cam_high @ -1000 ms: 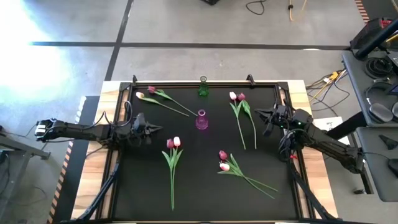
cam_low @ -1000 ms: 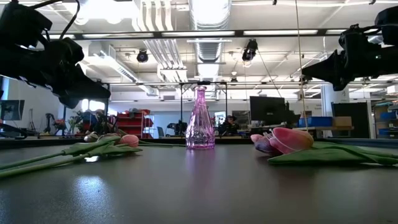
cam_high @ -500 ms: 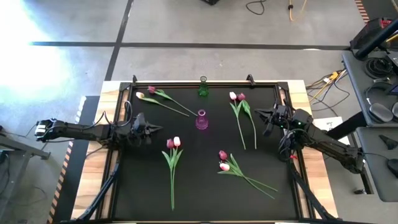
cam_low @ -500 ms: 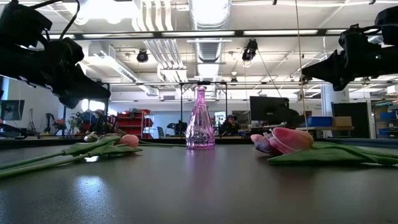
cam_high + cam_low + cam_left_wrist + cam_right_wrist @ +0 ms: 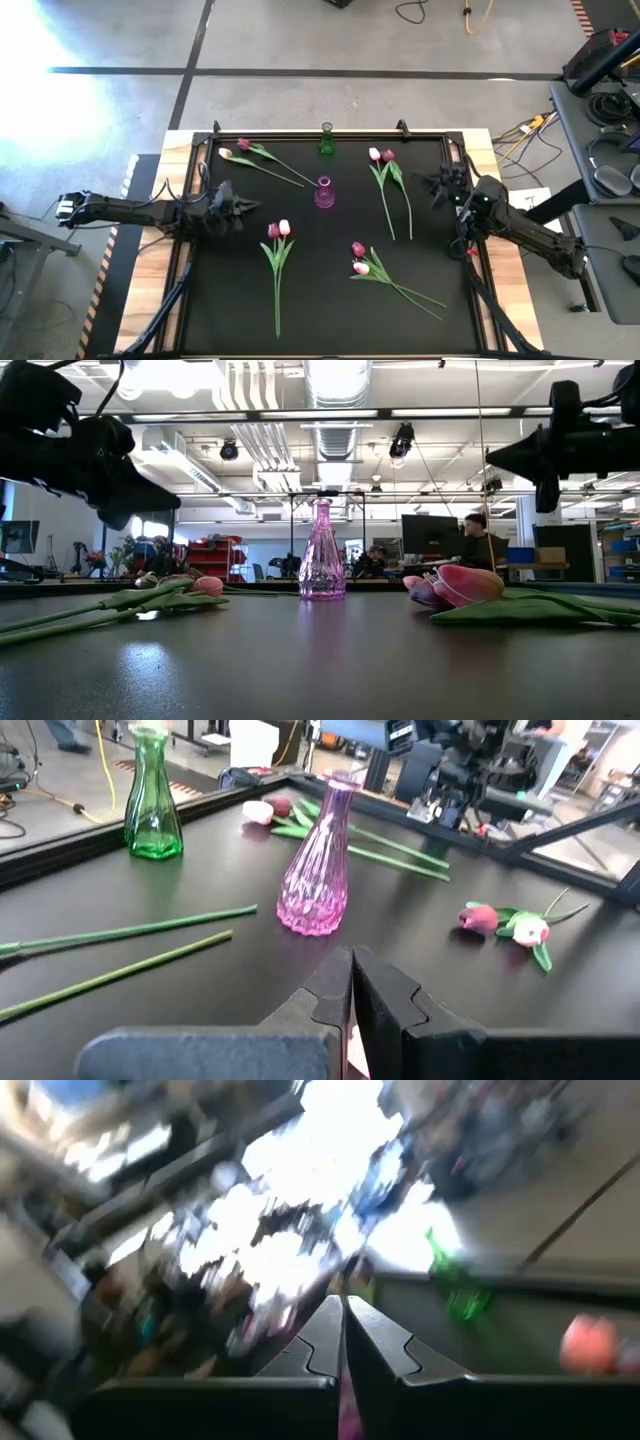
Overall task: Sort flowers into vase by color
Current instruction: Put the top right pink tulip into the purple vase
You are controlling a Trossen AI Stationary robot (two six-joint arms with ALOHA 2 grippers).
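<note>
Black mat (image 5: 330,300) open mid-front, pink vase (image 5: 324,193) central, left tool (image 5: 247,207) closed, right tool (image 5: 432,184) closed at edges

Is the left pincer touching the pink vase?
Apart. In the high view, bare black table lies between the left pincer and the pink vase; the left wrist view shows the same gap.

The left end effector (image 5: 258,207) hovers low at the worktop's left side, fingers pressed together. The right end effector (image 5: 424,181) hangs at the right side, likewise closed.
</note>
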